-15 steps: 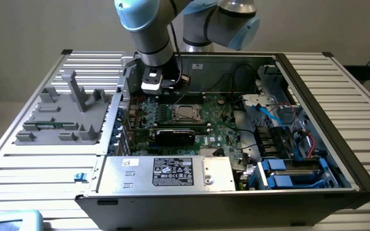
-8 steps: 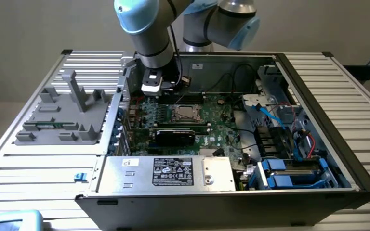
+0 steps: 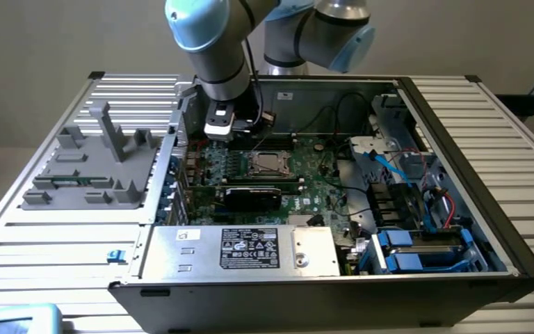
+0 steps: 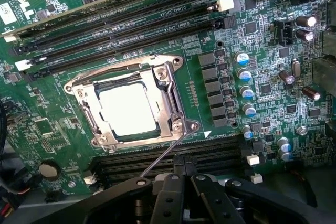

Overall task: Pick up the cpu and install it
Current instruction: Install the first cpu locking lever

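Exterior view: the open computer case (image 3: 341,306) stands on the worktop (image 3: 527,125). Inside it, the cpu (image 3: 267,162) sits in the motherboard (image 3: 318,188) socket.

Wrist view: the cpu lies flat within the socket frame (image 4: 173,95). My gripper (image 4: 181,169) is fully closed, holds nothing, and is near the frame.

white silkscreen "DIMM" and "CPU" lettering on the motherboard (image 4: 52,124) beside the memory slots (image 4: 121,22), black-and-white label (image 3: 248,248) on the power supply (image 3: 313,252), print too small to read
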